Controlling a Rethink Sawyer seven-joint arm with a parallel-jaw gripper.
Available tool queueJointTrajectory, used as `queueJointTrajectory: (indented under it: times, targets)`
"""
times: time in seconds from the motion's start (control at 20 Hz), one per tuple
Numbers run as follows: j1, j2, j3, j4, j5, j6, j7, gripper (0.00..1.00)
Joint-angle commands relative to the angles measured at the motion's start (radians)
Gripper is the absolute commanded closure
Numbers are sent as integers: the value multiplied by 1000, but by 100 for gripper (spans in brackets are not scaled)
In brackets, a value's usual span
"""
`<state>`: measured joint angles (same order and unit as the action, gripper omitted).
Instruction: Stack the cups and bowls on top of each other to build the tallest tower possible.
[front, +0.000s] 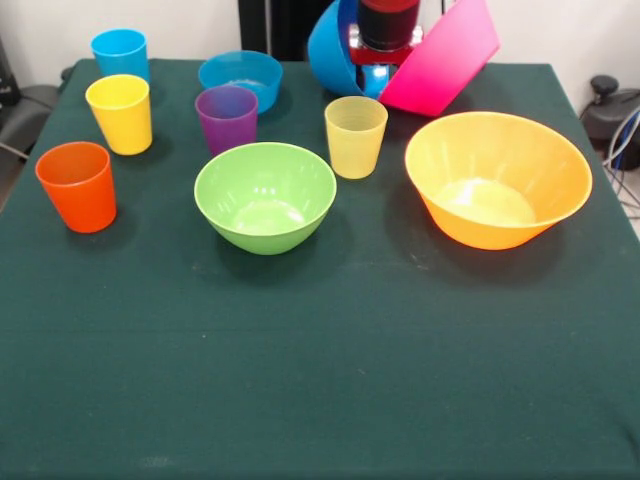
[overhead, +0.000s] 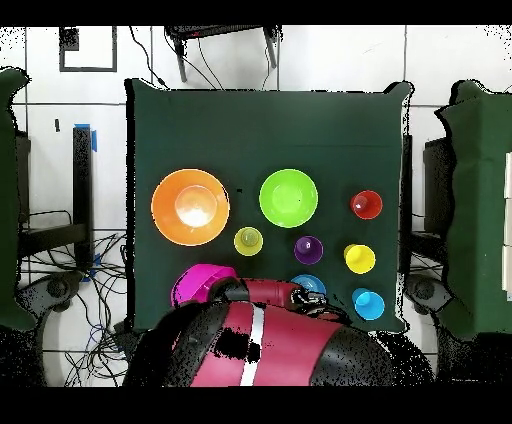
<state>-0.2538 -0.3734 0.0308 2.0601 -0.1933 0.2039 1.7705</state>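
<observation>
My gripper (front: 383, 45) is low at the table's far edge, between a tilted medium blue bowl (front: 328, 48) and a tilted large pink bowl (front: 440, 58) (overhead: 198, 283); both lean against it. The large orange-yellow bowl (front: 497, 180) (overhead: 190, 207) and the green bowl (front: 265, 197) (overhead: 289, 197) stand upright. The small shallow blue bowl (front: 242, 78) (overhead: 307, 287) is at the back. The cups stand apart and upright: blue (front: 119, 52), yellow (front: 120, 113), orange (front: 78, 186) (overhead: 367, 204), purple (front: 227, 118), pale yellow-green (front: 355, 136). No tower shows.
The dark green table (front: 320, 380) has bare cloth across its near half in the front view. In the overhead view the red and black arm (overhead: 250, 340) covers the table's bottom edge. Cables and stands lie on the floor around the table.
</observation>
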Motion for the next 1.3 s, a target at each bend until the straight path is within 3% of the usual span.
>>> queueJointTrajectory:
  times: [0.05, 0.75, 1.1, 1.3]
  targets:
    - [34, 108, 70, -149, -40, -126, 86, 0]
    - [23, 140, 82, -187, -12, -77, 79, 0]
    - [45, 75, 85, -148, 9, -18, 92, 0]
    - [49, 81, 87, -152, 13, -20, 96, 0]
